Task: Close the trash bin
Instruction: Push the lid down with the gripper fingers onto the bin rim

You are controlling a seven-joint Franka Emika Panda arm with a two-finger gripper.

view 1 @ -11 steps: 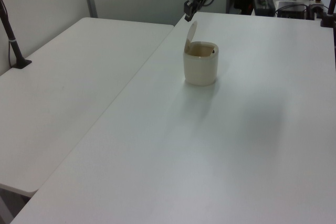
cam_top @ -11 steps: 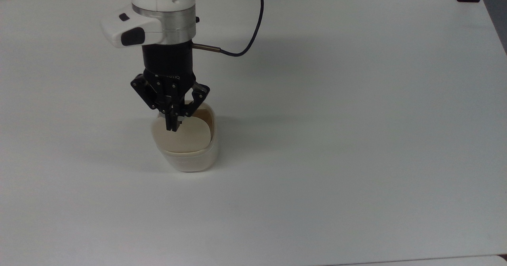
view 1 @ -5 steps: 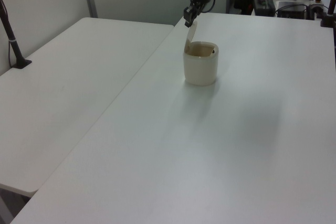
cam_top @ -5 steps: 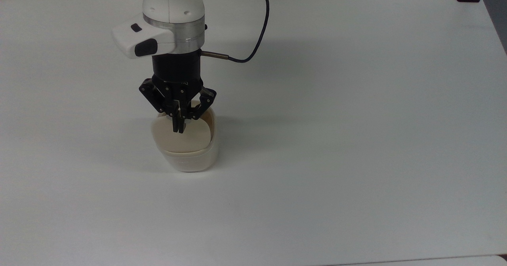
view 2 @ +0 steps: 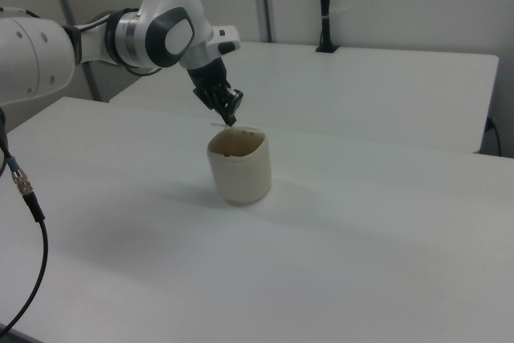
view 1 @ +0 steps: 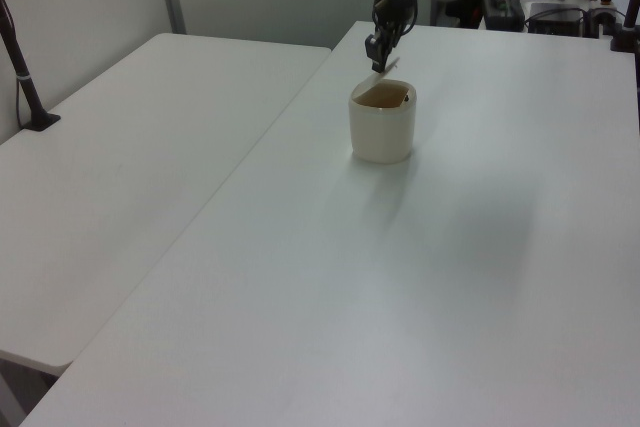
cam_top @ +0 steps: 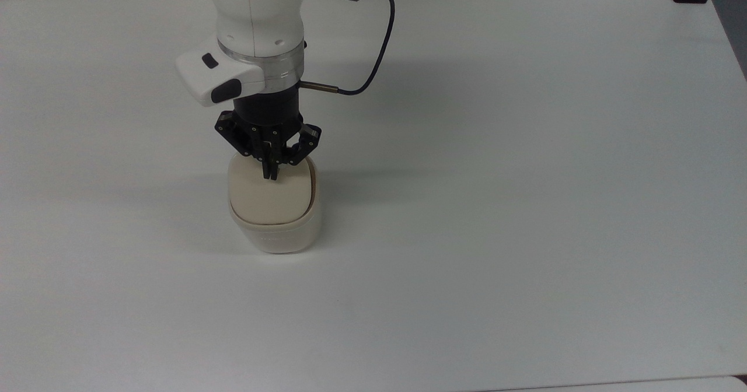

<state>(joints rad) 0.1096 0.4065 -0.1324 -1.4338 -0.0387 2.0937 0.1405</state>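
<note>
Top view gives me the hand (cam_top: 272, 172) with its fingers pinched together, nothing held between them, tips pressing on the far edge of the lid (cam_top: 268, 196) of the trash bin (cam_top: 274, 231). The lid is tipped well over the opening, with a thin brownish crescent of the inside showing along the top view's right side. From the left view I see the hand (view 1: 376, 62) just above the bin's (view 1: 381, 132) rim, the lid a pale sliver slanting beneath the tips. Right view shows the hand (view 2: 230, 116) over the bin's (view 2: 239, 170) far rim. Half a second ago the lid stood steeper and more of the inside was open; the hand has since come further over the bin and lower. The bin sits on the white desk (cam_top: 525, 176), toward the top view's left
</note>
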